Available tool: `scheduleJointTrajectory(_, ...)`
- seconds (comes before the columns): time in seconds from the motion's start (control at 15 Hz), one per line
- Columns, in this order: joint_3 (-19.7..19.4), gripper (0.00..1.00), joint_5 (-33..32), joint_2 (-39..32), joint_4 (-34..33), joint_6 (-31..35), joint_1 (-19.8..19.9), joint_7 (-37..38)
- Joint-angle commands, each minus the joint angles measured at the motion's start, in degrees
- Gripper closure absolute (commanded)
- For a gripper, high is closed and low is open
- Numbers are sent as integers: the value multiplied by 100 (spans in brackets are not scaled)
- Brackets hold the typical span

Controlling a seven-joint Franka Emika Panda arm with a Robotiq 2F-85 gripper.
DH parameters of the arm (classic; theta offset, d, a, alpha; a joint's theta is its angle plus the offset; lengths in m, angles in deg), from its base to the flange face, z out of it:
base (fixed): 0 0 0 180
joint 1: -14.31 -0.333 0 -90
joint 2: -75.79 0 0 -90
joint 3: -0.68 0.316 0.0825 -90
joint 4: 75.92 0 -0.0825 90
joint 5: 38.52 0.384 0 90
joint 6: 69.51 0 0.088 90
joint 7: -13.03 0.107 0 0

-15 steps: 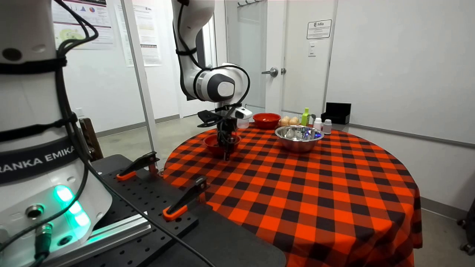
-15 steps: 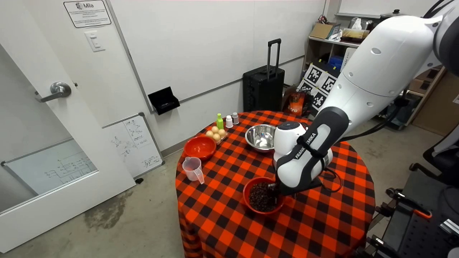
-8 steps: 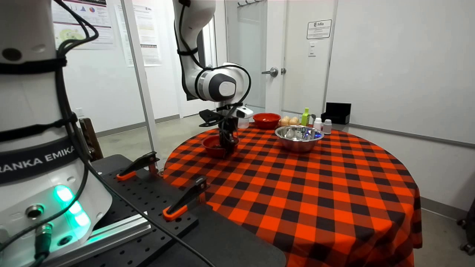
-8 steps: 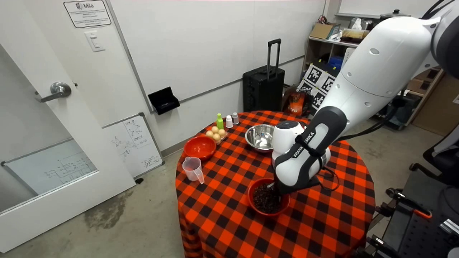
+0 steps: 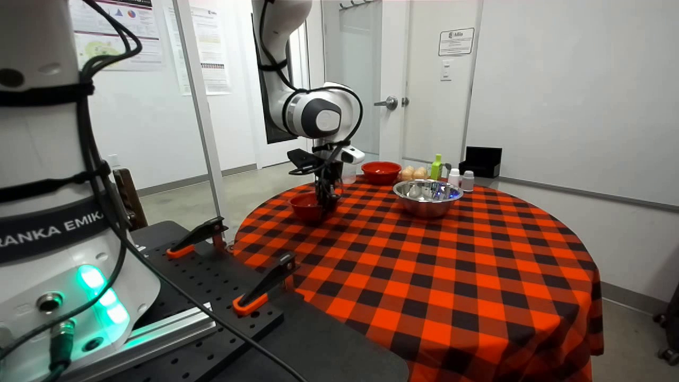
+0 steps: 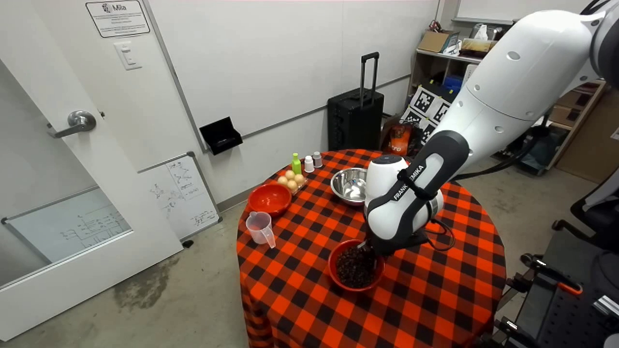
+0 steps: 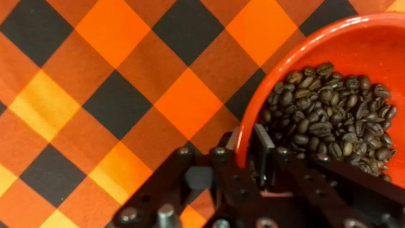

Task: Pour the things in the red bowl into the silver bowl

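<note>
The wrist view shows the gripper (image 7: pixel 248 142) pinching the red bowl (image 7: pixel 364 44) by its rim, coffee beans (image 7: pixel 329 114) inside; only the exterior views show the silver bowl (image 5: pixel 427 207), well apart from the red bowl

The arm (image 6: pixel 488 101) has risen a little, carrying the gripper (image 7: pixel 248 136) slightly upward. In an exterior view, the red bowl (image 6: pixel 344 245) has shifted a touch left since half a second ago.

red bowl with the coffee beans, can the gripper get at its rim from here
Seemingly yes: in the wrist view the gripper straddles the rim of the red bowl, one finger inside by the coffee beans, the other outside.
</note>
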Motion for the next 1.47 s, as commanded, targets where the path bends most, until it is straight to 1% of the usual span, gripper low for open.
scheduleJointTrajectory(0.0,395,97,398,88,-70,-299,439,-559)
scheduleJointTrajectory(0.33,830,97,842,269,-66,-539,998,-1244)
scheduleJointTrajectory(0.47,904,97,969,334,-79,-616,1137,-1451)
scheduleJointTrajectory(0.6,897,97,1040,411,-97,-699,1216,-1601)
scheduleJointTrajectory(0.87,613,97,869,582,-174,-784,1163,-1613)
scheduleJointTrajectory(1.0,381,97,698,629,-286,-839,1075,-1534)
scheduleJointTrajectory(1.27,-59,97,284,606,-817,-1204,967,-1408)
scheduleJointTrajectory(1.4,-153,97,135,550,-1187,-1515,978,-1430)
